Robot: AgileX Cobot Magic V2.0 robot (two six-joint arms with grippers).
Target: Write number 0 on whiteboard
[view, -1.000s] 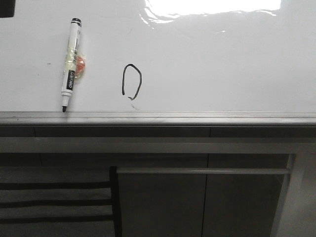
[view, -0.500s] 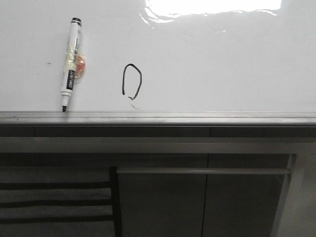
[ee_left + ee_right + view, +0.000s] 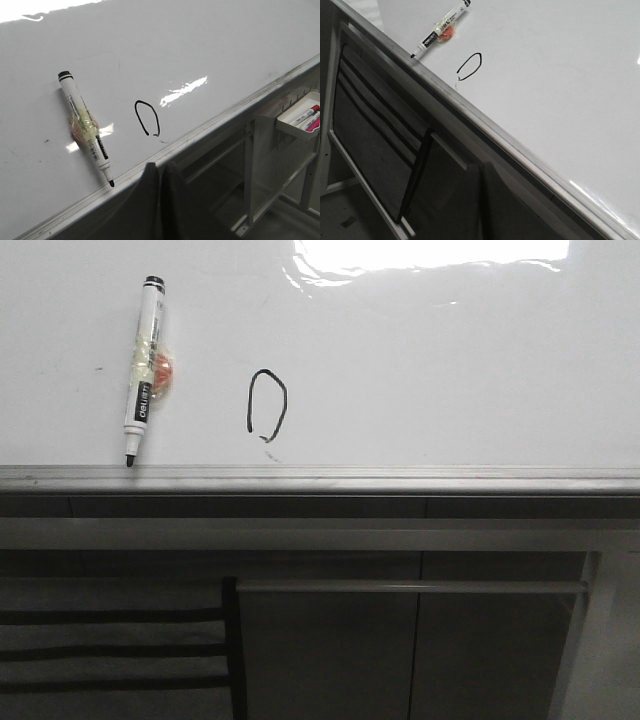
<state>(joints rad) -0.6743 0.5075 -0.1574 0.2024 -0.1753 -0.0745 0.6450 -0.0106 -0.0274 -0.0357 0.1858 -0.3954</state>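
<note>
Both grippers sit low off the board's near edge, fingers pressed together with nothing between them: the left gripper [image 3: 159,172] and the right gripper [image 3: 481,172] each show as a dark closed pair in their wrist views.

The 0 [image 3: 267,405] is drawn on the whiteboard [image 3: 450,370], near the grey edge strip [image 3: 400,480], with its lower left not quite joined. The marker [image 3: 143,370] lies uncapped to its left, apart from it, tip at the strip, a taped orange lump at mid-barrel.

The writing looks done; what remains, I judge, is keeping both arms clear of the wet ink and leaving the marker lying.

A white tray [image 3: 300,122] hangs below the board's far end, holding several markers, one red-capped and one pink.
</note>
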